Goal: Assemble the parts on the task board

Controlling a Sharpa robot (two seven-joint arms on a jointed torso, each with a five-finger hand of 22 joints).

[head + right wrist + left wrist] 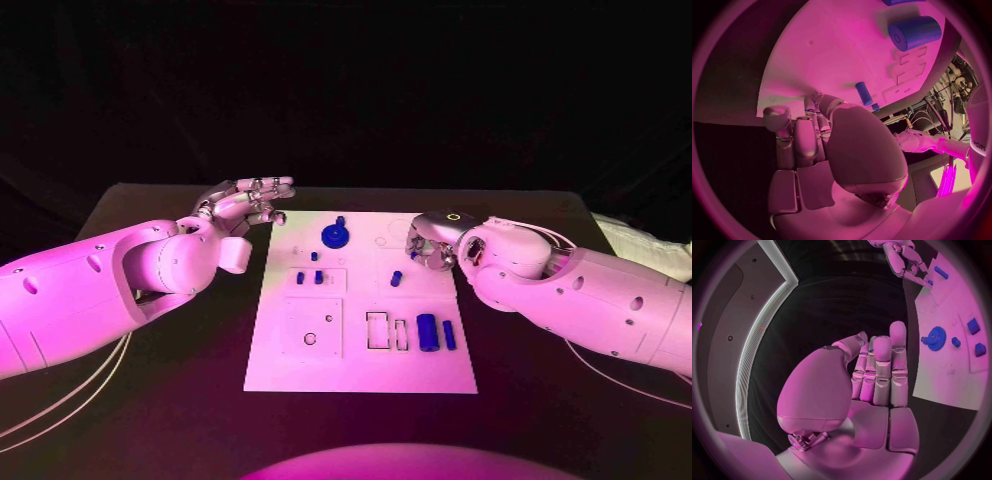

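Left hand hovers off the board's far-left corner, over bare table; fingers straight and loosely side by side, nothing in them, so it's idle. Board sits mid-table. On it, left to right: a square plate with a hole near the left edge, small pegs above it, the gear at the far end looking seated on its post, one more peg mid-board, then empty rectangular slots with a cylinder and a bar lying loose just beside them. Right hand is down at the board's far-right area, fingers curled inward; can't tell whether it pinches a part or is just closed, fingertips block the view from the head and the wrist shot shows only knuckles. Progress read: early. Gear probably done, maybe a few pegs standing in holes; slots unfilled, cylinder and bar not yet placed. Hard to make out: whether the pegs are seated or lying flat, what's under the right hand, and faint outlines at the board's far right near it, which could be empty recesses.
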